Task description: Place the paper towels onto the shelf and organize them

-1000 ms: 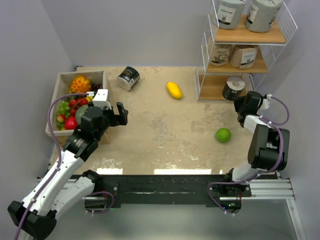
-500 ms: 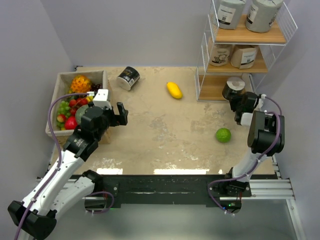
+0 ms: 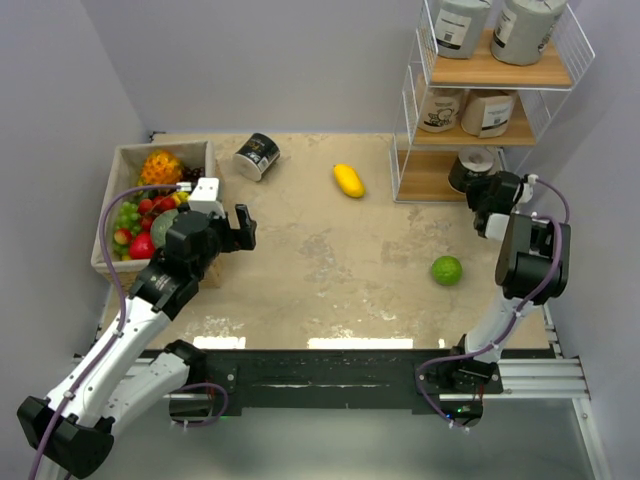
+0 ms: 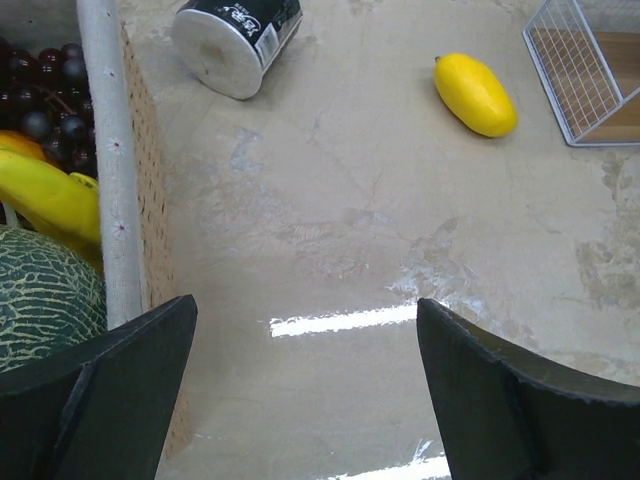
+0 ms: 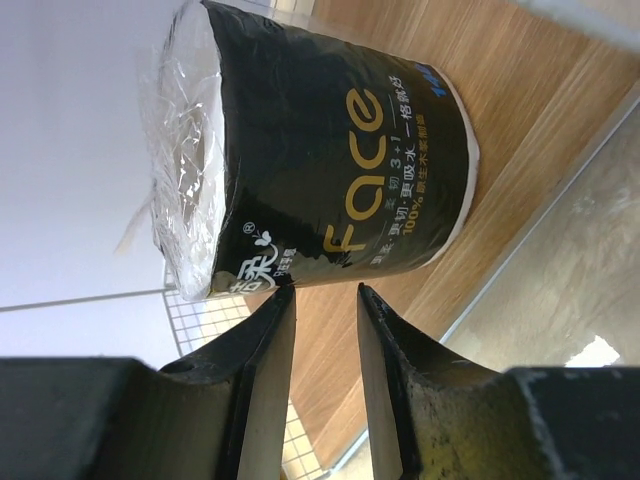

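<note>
The shelf (image 3: 492,70) stands at the back right with two grey paper towels (image 3: 462,24) on its top board and two tan ones (image 3: 442,108) on the middle board. One black roll (image 3: 468,169) stands on the bottom board; in the right wrist view (image 5: 320,160) it sits just past my fingertips. My right gripper (image 3: 492,193) (image 5: 325,290) is at the bottom tier, its jaws a narrow gap apart and empty. The other black roll (image 3: 257,156) (image 4: 235,35) lies on its side at the back left. My left gripper (image 3: 240,228) (image 4: 305,305) is open and empty above the table.
A low box of fruit (image 3: 120,160) (image 4: 115,170) stands at the left, close to my left gripper. A yellow fruit (image 3: 348,180) (image 4: 475,93) lies left of the shelf. A green fruit (image 3: 446,270) lies near my right arm. The shelf's wire corner (image 4: 590,70) shows at the upper right of the left wrist view.
My right gripper has moved up to the shelf's bottom tier, and the black roll there has shifted slightly back on the board. The left arm has barely moved.
</note>
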Action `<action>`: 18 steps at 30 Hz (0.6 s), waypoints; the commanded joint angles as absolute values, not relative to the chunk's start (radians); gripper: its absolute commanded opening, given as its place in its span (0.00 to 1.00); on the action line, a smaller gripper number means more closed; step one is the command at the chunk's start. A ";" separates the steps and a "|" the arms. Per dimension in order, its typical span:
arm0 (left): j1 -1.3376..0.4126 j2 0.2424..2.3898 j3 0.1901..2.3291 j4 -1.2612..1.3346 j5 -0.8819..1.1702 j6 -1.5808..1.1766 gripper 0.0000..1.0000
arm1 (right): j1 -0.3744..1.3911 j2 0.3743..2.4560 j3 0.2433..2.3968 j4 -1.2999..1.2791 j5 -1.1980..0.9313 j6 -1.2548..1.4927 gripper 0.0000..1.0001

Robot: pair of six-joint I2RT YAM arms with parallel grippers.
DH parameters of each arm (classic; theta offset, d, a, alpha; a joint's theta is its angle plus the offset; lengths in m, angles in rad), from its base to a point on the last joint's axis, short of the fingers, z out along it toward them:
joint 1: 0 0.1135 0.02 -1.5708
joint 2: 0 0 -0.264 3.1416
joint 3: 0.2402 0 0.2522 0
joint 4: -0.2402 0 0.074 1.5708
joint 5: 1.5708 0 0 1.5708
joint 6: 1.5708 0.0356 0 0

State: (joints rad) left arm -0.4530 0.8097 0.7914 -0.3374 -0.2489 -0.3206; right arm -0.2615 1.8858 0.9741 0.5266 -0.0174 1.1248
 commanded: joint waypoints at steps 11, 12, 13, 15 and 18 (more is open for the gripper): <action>-0.456 1.069 1.138 -0.515 -0.392 -0.292 0.96 | -0.242 1.455 0.894 0.089 -0.155 0.710 0.44; -0.456 1.097 1.169 -0.523 -0.405 -0.285 0.96 | -0.235 1.422 0.882 0.062 -0.155 0.671 0.44; -0.456 1.127 1.205 -0.532 -0.416 -0.270 0.96 | -0.220 1.351 0.876 0.019 -0.164 0.651 0.46; -0.456 1.215 1.310 -0.551 -0.446 -0.250 0.95 | -0.206 1.278 0.859 -0.027 -0.182 0.611 0.47; -0.456 1.348 1.451 -0.583 -0.482 -0.232 0.94 | -0.172 1.140 0.836 -0.092 -0.218 0.577 0.50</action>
State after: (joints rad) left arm -0.4530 1.2263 1.2869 -0.5346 -0.4007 -0.2802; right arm -0.2062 1.2835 0.8646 0.0349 -0.1535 0.6964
